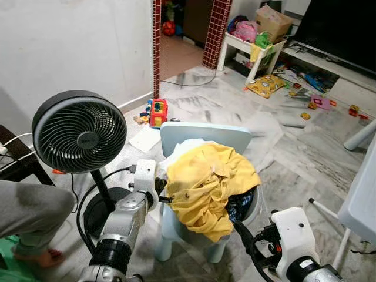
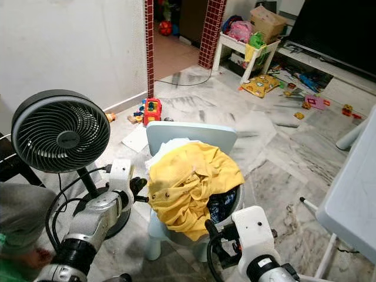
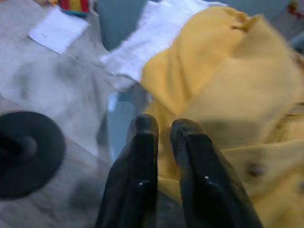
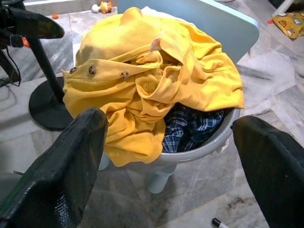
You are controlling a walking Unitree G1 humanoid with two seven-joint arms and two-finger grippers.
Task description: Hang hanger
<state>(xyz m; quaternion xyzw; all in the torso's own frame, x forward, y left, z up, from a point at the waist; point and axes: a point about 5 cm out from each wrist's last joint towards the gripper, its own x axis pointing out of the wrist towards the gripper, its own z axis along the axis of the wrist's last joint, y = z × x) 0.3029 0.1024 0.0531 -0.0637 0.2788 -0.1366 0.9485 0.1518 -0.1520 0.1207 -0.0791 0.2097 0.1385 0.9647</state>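
Now the crumpled yellow buttoned shirt (image 1: 208, 188) lies heaped in a grey basin (image 4: 216, 140) on a pale-blue plastic chair (image 1: 202, 136). Left gripper (image 3: 161, 130), fingers pressed together, touches the shirt's edge; right gripper (image 4: 171, 156) hovers spread wide nearby.

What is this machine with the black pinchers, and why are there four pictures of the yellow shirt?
It is a walking robot with two silver arms. Each arm ends in a gripper, a hand made of two long black fingers. Two pictures come from cameras in its head, like eyes looking down. The other two come from cameras on its wrists, looking along the fingers.

In front of it stands a small blue chair holding a basin of laundry. A yellow shirt lies on top, with a dark checked cloth under it. A black fan stands beside the chair.

The left gripper has its fingers close together at the shirt's edge. Whether it pinches cloth is hard to tell. The right gripper is wide open and holds nothing.
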